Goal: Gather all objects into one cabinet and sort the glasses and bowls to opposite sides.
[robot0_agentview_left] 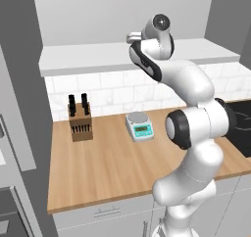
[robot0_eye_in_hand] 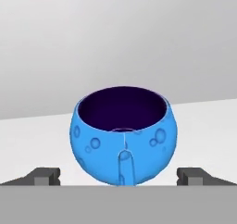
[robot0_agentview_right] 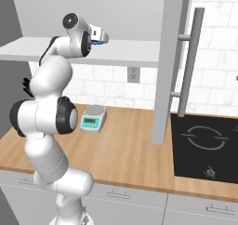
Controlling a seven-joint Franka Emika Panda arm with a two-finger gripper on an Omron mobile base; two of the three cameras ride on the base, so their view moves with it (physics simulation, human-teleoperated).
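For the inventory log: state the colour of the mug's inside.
Dark purple inside the blue mug, bright blue outside; the hand view shows it best.

One blue mug [robot0_eye_in_hand: 123,135], upright on the white shelf [robot0_agentview_left: 93,56]; one shelf board. On the wooden counter [robot0_agentview_left: 108,167]: one knife block [robot0_agentview_left: 80,121], one scale [robot0_agentview_left: 139,126]. One cooktop [robot0_agentview_right: 204,147], one grey door panel [robot0_agentview_right: 169,66] with one bar handle [robot0_agentview_right: 189,61], one wall outlet [robot0_agentview_right: 133,74].

arm [robot0_agentview_left: 188,128] raised high, jaws spread wide
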